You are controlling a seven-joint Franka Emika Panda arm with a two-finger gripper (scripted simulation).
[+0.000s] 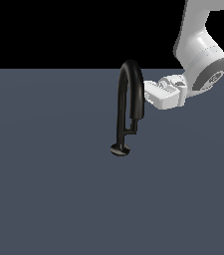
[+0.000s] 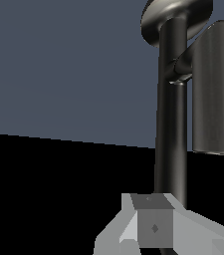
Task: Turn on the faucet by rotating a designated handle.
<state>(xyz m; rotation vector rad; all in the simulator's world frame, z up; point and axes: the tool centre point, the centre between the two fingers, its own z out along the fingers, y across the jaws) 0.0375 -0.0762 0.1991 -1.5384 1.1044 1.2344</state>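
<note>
Your fingers (image 1: 147, 93) sit right against the faucet (image 1: 129, 107) arch, high up; whether they're spread or clenched, you can't tell. The handle (image 1: 130, 132) lies well below them, near the base.

Exterior view: off the arm, raised, looking down at a slant across the grey floor (image 1: 44, 199) to a black backdrop; horizon line in the upper third.
Exterior range: far enough to hold the whole faucet (image 1: 129, 99) mid-frame and the arm's (image 1: 200, 50) end links at the exterior view's right.
Wrist view: on the wrist, very near; looks past the gripper (image 2: 153, 234) along the faucet (image 2: 172, 109) stem toward its base disc.
Wrist orientation: rolled; floor (image 2: 58, 64) and black backdrop meet on a tilted line.
Shared: faucet, floor, backdrop; handle (image 1: 131, 131) (image 2: 180, 69) in both.
</note>
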